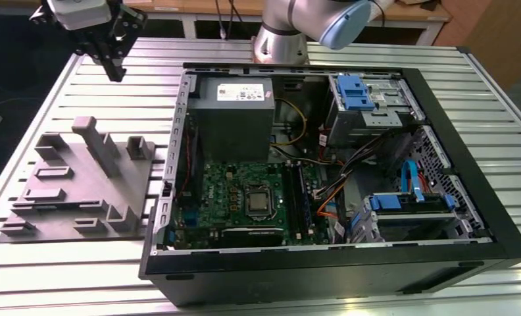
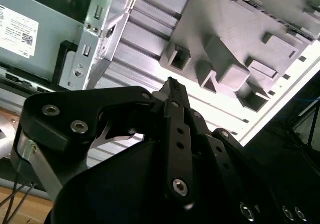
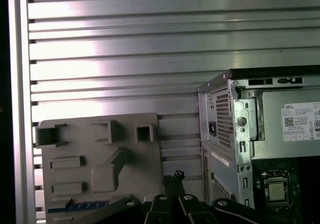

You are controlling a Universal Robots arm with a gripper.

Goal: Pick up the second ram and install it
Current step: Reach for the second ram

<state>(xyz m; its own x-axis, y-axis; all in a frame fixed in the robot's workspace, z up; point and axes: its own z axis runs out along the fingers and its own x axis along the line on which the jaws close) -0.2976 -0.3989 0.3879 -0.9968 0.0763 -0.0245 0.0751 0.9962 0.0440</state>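
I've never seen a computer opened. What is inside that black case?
Inside the case: a green board, a grey power box, cables and metal cages with blue handles. Whatever lies under the box and cages is covered.

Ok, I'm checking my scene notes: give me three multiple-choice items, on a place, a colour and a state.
1. Against the open black computer case, the black gripper hangs: A inside, B outside, over the slatted aluminium table, C touching its rim.
2. The case's plastic drive brackets are: A blue, B red, C yellow.
3. The gripper is: A open, B shut on a card, C shut and empty.
Answers: B, it hangs past the case's wall; A, they show blue; C, its fingertips meet, nothing between.
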